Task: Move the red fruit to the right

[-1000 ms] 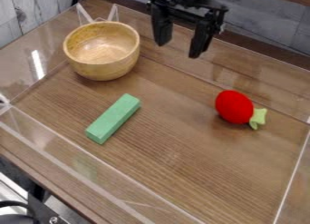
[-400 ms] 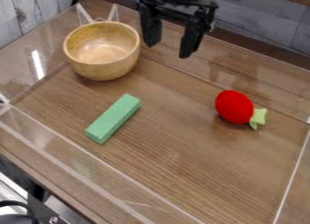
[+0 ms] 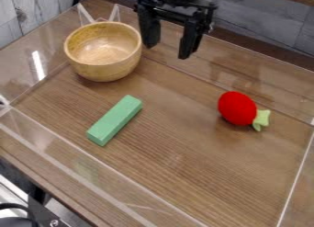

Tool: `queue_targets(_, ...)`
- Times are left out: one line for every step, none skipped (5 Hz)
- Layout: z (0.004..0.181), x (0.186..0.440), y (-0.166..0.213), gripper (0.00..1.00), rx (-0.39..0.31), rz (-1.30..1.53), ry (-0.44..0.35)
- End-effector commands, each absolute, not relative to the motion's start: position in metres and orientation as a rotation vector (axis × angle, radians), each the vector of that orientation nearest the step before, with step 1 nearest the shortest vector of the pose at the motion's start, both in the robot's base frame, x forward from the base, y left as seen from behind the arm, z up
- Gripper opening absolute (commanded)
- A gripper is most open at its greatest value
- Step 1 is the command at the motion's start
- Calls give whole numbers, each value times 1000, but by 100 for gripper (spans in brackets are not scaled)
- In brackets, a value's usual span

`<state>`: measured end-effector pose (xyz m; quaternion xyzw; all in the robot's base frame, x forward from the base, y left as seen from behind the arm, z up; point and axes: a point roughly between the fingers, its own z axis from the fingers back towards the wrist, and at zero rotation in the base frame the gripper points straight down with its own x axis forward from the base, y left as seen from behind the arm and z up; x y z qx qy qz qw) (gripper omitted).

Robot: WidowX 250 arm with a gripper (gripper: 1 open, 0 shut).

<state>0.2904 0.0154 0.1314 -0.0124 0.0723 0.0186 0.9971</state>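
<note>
The red fruit (image 3: pixel 238 107), a small toy strawberry with a yellow-green leafy cap pointing right, lies on the wooden table at the right side. My gripper (image 3: pixel 167 45) hangs at the back centre, pointing down, its two black fingers (image 3: pixel 189 40) spread wide with nothing between them. It stands well apart from the fruit, up and to the left of it, just right of the bowl.
A wooden bowl (image 3: pixel 103 51) stands at the back left. A flat green block (image 3: pixel 114 119) lies left of centre. Clear acrylic walls (image 3: pixel 295 180) ring the wooden table (image 3: pixel 185 148).
The open gripper has drifted slightly left along the back, closer to the bowl. The fruit, block and bowl have stayed put.
</note>
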Motion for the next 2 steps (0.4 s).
queue_targets(155,298,15,100,-9,58,70)
queue_targets(156,304,-4,100,-2,9,68)
